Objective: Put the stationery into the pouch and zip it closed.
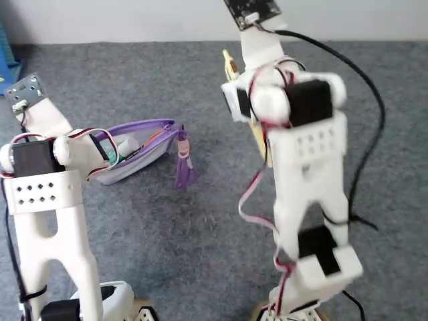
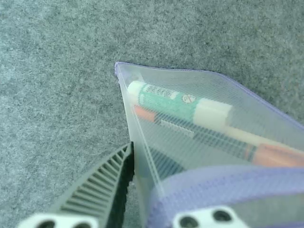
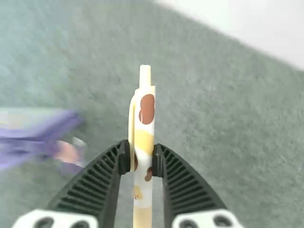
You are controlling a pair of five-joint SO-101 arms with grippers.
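A translucent pouch (image 1: 137, 155) with a purple zip edge lies on the grey carpet at the left, its mouth open. Its purple tassel (image 1: 184, 167) hangs off one end. My left gripper (image 2: 142, 183) is shut on the pouch's rim (image 2: 213, 183). Through the mesh I see a green-and-white glue stick (image 2: 180, 104) and an orange pen (image 2: 247, 147) inside. My right gripper (image 3: 141, 159) is shut on a yellow pen with brown spots (image 3: 142, 118), held above the carpet to the right of the pouch. The same spotted pen (image 1: 231, 67) sticks out beside the right arm's wrist.
Grey carpet (image 1: 200, 227) covers the table. A white wall runs along the far edge (image 1: 134, 20). A blue object (image 1: 7, 63) sits at the far left edge. The two arm bases stand at the near side.
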